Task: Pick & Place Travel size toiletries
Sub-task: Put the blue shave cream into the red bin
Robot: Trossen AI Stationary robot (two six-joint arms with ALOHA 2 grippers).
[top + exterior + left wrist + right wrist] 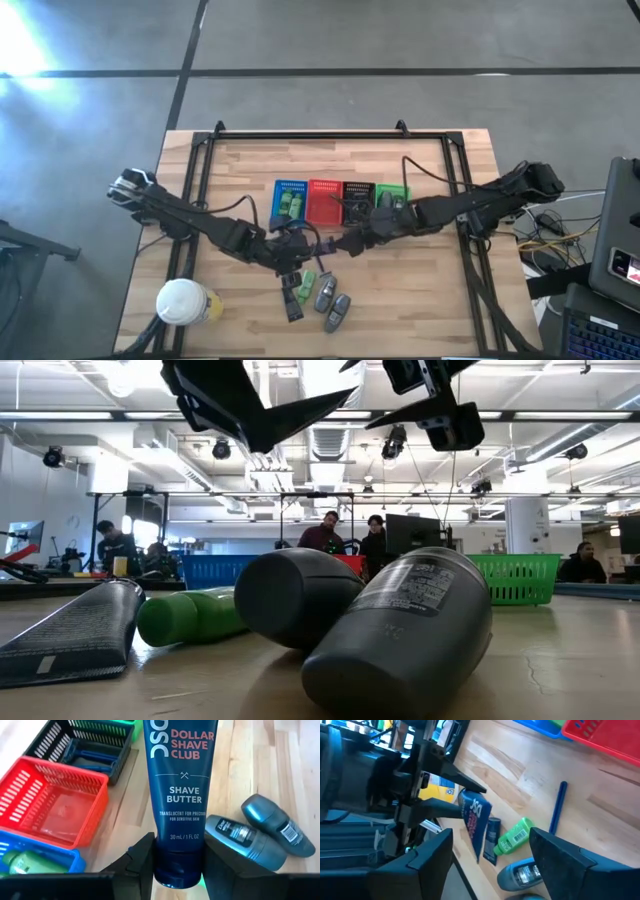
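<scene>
My left gripper (177, 862) is shut on a dark blue "Shave Butter" tube (180, 780) above the table's middle, near the loose toiletries. On the wood lie two grey oval pieces (325, 293) (337, 312), a green tube (308, 283) and dark tubes (292, 300). A thin blue stick (557, 807) lies flat farther off. My right gripper (492, 865) hangs open and empty just right of the left one (345, 243). Green tubes sit in the blue basket (291, 200). My left gripper pinches the dark blue tube at its round cap end (177, 872), one finger (142, 862) on each side. The fingers lie along the tube, which runs straight out ahead of them. It is lifted clear of the table (475, 822).
Four small baskets stand in a row beyond the grippers: blue, red (325, 202), black (358, 200), green (392, 195). Blue sticks lie in the black one (90, 757). A white-lidded cup (183, 302) stands at the near left corner. People stand in the room behind.
</scene>
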